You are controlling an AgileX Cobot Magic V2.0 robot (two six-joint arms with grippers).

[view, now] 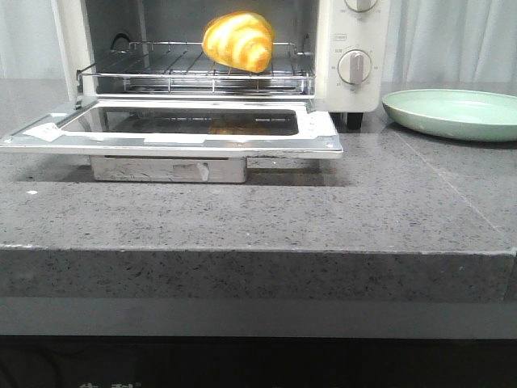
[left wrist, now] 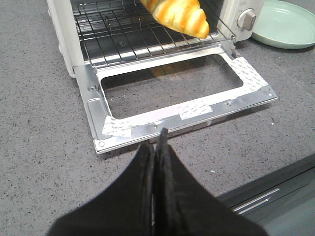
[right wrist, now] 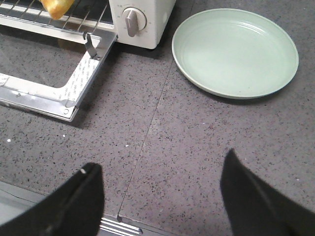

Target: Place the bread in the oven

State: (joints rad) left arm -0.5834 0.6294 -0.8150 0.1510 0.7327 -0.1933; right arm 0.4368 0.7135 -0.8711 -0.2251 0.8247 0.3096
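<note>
The bread, a glossy golden-orange roll with pale stripes, lies on the wire rack inside the white oven. The oven's glass door hangs open and flat. The bread also shows in the left wrist view and partly in the right wrist view. My left gripper is shut and empty, just in front of the door's front edge. My right gripper is open and empty above the bare counter, near the front edge. Neither gripper shows in the front view.
A pale green plate sits empty to the right of the oven, also in the right wrist view. The open door juts out over the grey speckled counter. The counter's front edge is close below both grippers.
</note>
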